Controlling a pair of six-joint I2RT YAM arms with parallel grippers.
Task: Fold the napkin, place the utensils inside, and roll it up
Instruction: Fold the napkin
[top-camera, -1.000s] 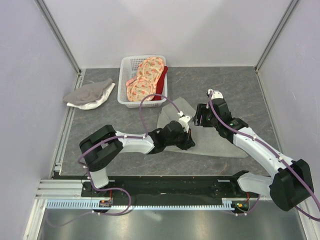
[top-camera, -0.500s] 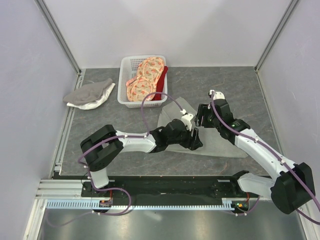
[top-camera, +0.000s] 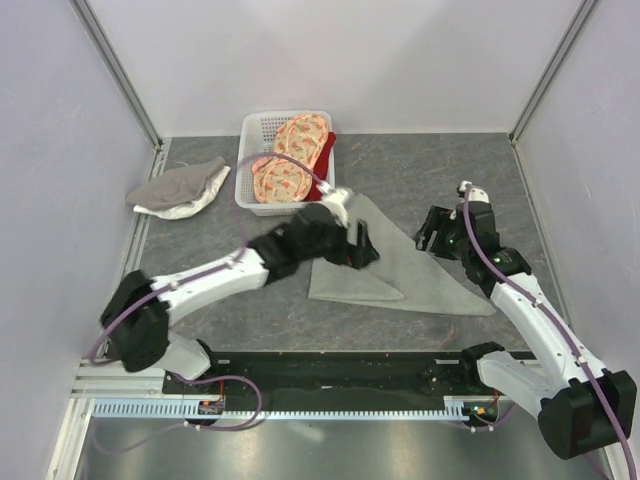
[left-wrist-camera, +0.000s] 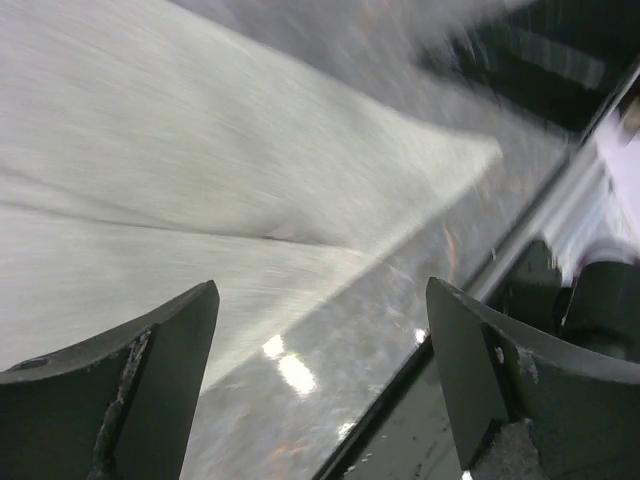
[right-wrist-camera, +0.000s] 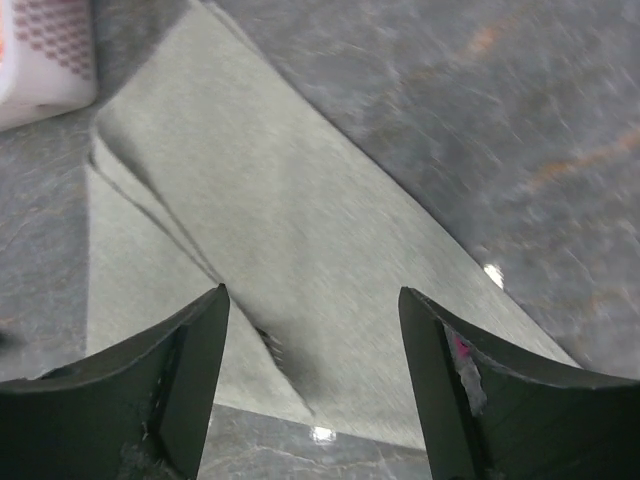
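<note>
The grey-green napkin (top-camera: 420, 270) lies flat on the table, folded into a triangle with a smaller flap (top-camera: 350, 285) over its near-left part. In the right wrist view the fork's tines (right-wrist-camera: 270, 344) peek out from under that fold of the napkin (right-wrist-camera: 300, 200); the handle is hidden. My left gripper (top-camera: 360, 242) hovers over the napkin's left corner, open with nothing between its fingers (left-wrist-camera: 320, 290). My right gripper (top-camera: 430, 228) hangs above the napkin's far right edge, also open and empty (right-wrist-camera: 312, 294).
A white basket (top-camera: 252, 150) holding orange-pink patterned cloths (top-camera: 290, 155) and a red cloth stands at the back, just beyond the napkin. A grey-and-white cloth (top-camera: 180, 188) lies at the far left. The black front rail (left-wrist-camera: 500, 270) shows near the napkin's corner.
The left gripper opened, let go of the napkin and swung up and back to the left. The right arm drew back to the right. The napkin now lies as a triangle.
</note>
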